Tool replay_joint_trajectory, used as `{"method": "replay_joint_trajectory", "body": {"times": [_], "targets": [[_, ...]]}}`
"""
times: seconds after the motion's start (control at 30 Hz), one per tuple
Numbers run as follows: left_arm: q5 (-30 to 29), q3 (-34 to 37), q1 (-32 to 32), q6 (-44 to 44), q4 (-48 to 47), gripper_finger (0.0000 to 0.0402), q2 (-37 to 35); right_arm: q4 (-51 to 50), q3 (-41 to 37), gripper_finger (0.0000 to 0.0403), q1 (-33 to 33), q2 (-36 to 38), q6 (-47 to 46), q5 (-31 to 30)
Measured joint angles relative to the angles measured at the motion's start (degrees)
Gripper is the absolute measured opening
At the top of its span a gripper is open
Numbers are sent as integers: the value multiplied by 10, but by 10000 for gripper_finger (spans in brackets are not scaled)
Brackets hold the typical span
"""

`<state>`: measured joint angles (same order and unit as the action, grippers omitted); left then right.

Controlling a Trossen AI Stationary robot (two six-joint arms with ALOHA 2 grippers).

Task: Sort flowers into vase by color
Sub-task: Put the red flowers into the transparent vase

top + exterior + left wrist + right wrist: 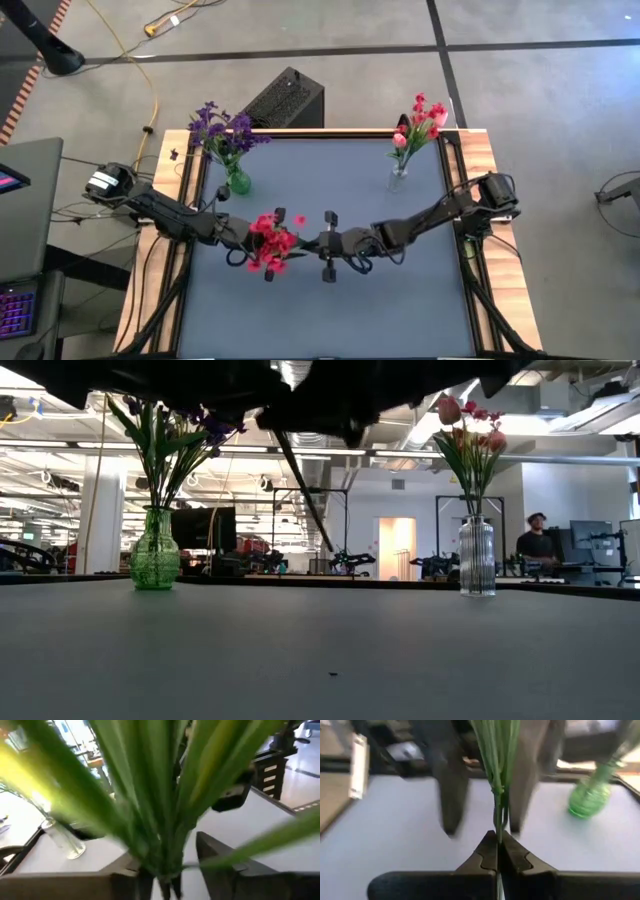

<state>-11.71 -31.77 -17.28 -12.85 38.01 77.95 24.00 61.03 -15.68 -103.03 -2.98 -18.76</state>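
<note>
- Nearest the lens in the right wrist view is a thin green stem (497,815), wiry and plastic-looking. It belongs to the red spray (270,240), which is held in the air over the middle of the table (330,320) with its small blossoms bunched towards the left arm.
- Far left, at the back edge, the green vase (238,182) is bulbous, dimpled glass with a narrow neck. It holds the purple flowers (222,125), clustered blooms on long strap leaves, so that colour appears sorted.
- The left gripper (482,831) sits mid-table around the spray's stem. Its two flat dark fingers stand apart on either side of the stem, with a gap showing, so it looks loosened and not gripping.
- The right gripper (498,851) meets it from the other side, pinched tight on the stem just below the left one's fingers. This looks like a hand-over between the arms, with the right arm now carrying the spray.
- Far right, at the back, the clear vase (398,178) is tall, ribbed glass. It holds pink tulips (400,140) and other red blossoms (430,112).
- No loose flowers lie on the matte grey table, so I judge this spray to be the last one, probably bound for the clear vase.
</note>
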Motion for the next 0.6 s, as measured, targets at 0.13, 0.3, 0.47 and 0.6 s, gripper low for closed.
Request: {"method": "replay_joint_trajectory", "body": {"times": [0.13,0.3,0.47,0.6], "targets": [[-46,0,-8,-6,-11,164,-11,15,-40,25,1,17,-9,-25],[-146,0,-15,1,-66,200,-38,69,-90,25,5,67,-19,-25],[-156,0,-15,24,-103,209,-43,78,-112,25,-17,127,32,-61],[-152,0,-15,42,-125,209,-40,82,-171,25,-55,203,62,-197]]}}
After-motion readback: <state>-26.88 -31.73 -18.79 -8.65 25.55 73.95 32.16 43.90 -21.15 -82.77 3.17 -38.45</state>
